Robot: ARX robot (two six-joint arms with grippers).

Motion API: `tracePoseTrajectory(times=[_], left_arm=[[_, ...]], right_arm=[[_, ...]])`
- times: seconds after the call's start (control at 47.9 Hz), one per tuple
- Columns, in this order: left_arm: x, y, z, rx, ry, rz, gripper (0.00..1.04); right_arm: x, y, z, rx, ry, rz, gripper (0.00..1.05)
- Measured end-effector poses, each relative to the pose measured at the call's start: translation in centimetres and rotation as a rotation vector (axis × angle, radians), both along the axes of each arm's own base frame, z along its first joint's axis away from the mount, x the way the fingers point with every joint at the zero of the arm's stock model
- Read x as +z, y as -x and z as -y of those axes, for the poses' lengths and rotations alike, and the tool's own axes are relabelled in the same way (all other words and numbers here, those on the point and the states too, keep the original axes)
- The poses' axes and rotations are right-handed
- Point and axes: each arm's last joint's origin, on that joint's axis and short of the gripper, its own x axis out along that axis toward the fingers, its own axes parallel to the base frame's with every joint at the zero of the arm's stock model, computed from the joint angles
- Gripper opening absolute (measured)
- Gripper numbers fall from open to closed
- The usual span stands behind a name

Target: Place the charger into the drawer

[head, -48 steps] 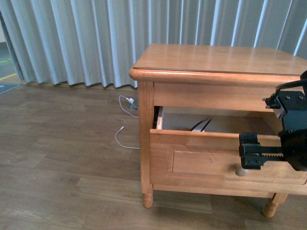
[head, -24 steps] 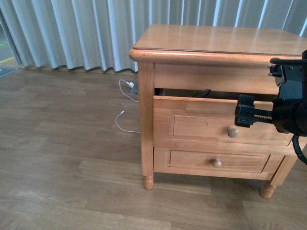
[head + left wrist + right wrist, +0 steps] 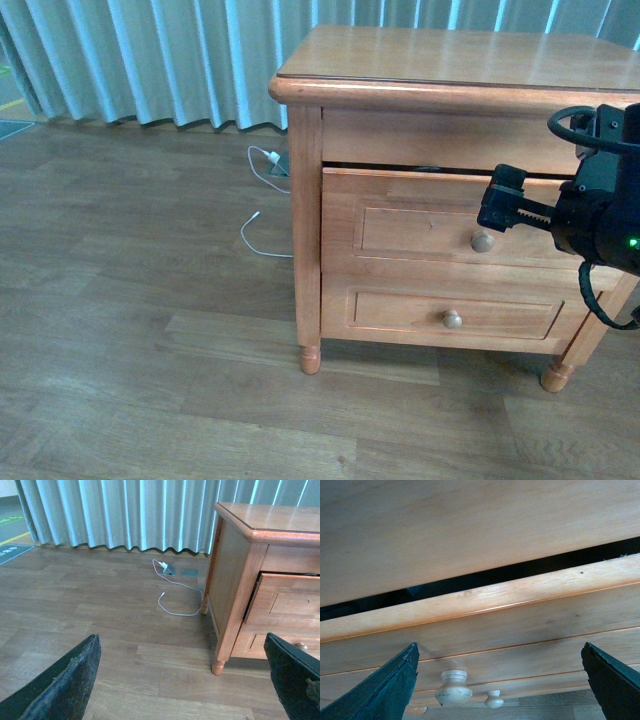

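- Drawer (image 3: 450,225) is seen nearly shut in nightstand (image 3: 440,120); only a thin dark gap is left under the top rail.
- Charger is not visible now; it is judged to lie inside the drawer, and its pointing and long axis cannot be told.
- Charger is judged light, with a rigid cube and a floppy cable; the cube would be the spot to grip.
- Drawer is judged stiff, sliding wood, with its long axis across the front; it is best pushed near the knob (image 3: 483,241).
- Right hand (image 3: 500,205) is held at the drawer front beside the knob, fingers spread wide, nothing gripped.
- Left hand (image 3: 180,680) is spread wide and empty, above the floor (image 3: 140,300).
- White cable (image 3: 262,215) lies on the floor, apart.
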Motion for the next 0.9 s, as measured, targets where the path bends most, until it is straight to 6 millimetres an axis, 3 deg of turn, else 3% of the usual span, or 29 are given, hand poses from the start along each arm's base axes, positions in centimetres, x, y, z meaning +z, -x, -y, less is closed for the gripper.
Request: tracePoseTrajectory(times=[0.668, 0.814, 0.898], left_arm=[[0.0, 0.0, 0.0, 0.0, 0.0, 0.0, 0.99], [0.0, 0.0, 0.0, 0.0, 0.0, 0.0, 0.99], [0.0, 0.0, 0.0, 0.0, 0.0, 0.0, 0.99]], right_arm=[[-0.8, -1.5, 0.6, -0.068, -0.031, -0.01, 0.97], [-0.5, -0.7, 1.3, -0.064, -0.04, -0.003, 0.97], [0.7, 0.7, 2.0, -0.05, -0.046, 0.011, 0.97]])
